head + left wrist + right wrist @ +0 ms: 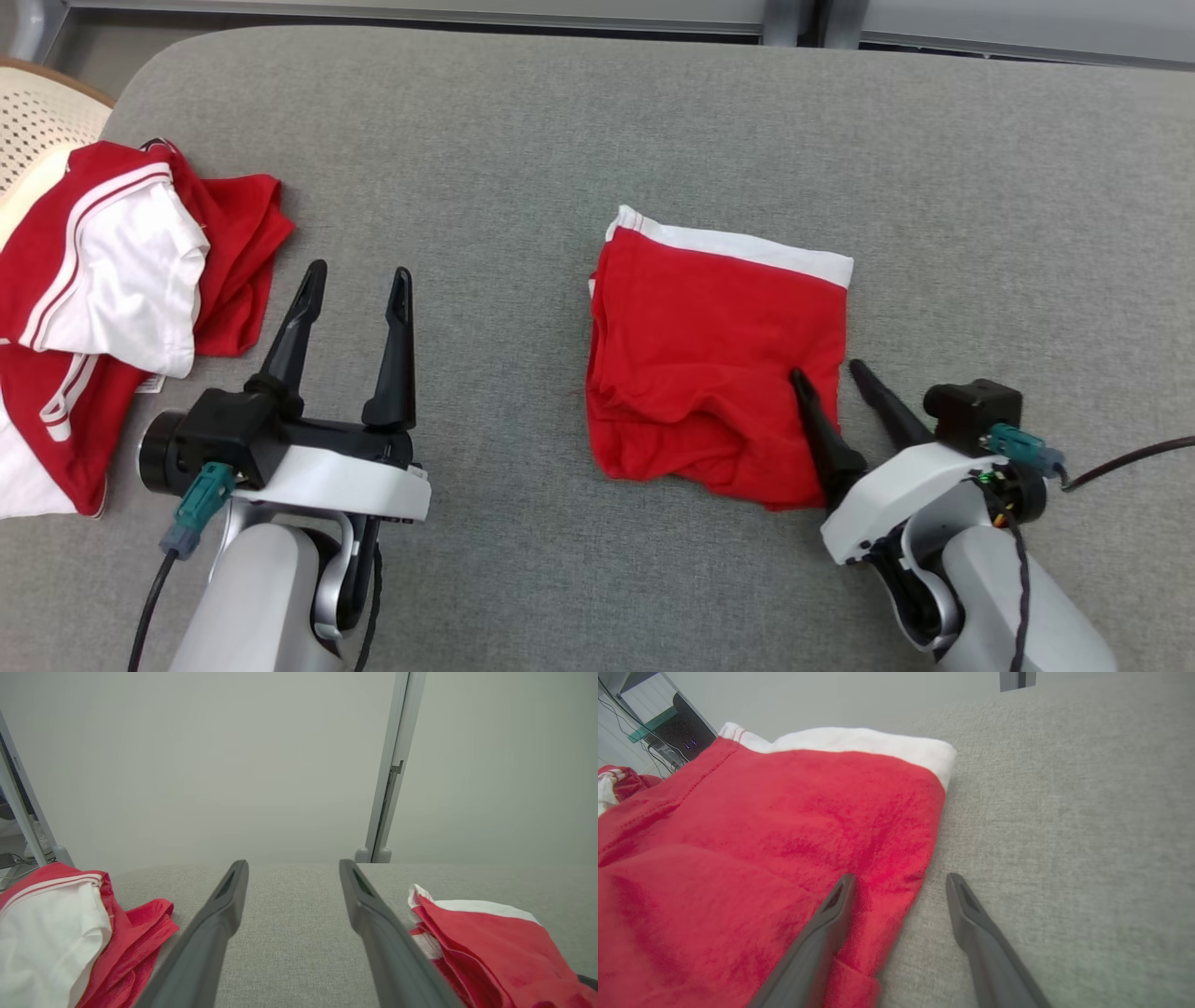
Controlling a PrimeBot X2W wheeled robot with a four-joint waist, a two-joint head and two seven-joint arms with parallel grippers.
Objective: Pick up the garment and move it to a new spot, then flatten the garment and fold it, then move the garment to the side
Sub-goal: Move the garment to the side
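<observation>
A folded red garment [714, 359] with a white band along its far edge lies on the grey table [579, 140], right of centre. My right gripper [826, 369] is open and straddles the garment's right edge near its front corner: one finger rests over the red cloth, the other over bare table. In the right wrist view the garment [761, 849] spreads to the left, with the right gripper [901, 882] across its edge. My left gripper [359, 275] hovers open over bare table to the left, holding nothing. The left wrist view has the left gripper [293, 868] and the garment [486, 947] at right.
A heap of red and white clothes [112, 299] lies at the table's left edge, also at the left wrist view's left as the clothes heap [65, 933]. A pale perforated basket [37, 117] stands beyond it. Grey panels and a post [390, 770] back the table.
</observation>
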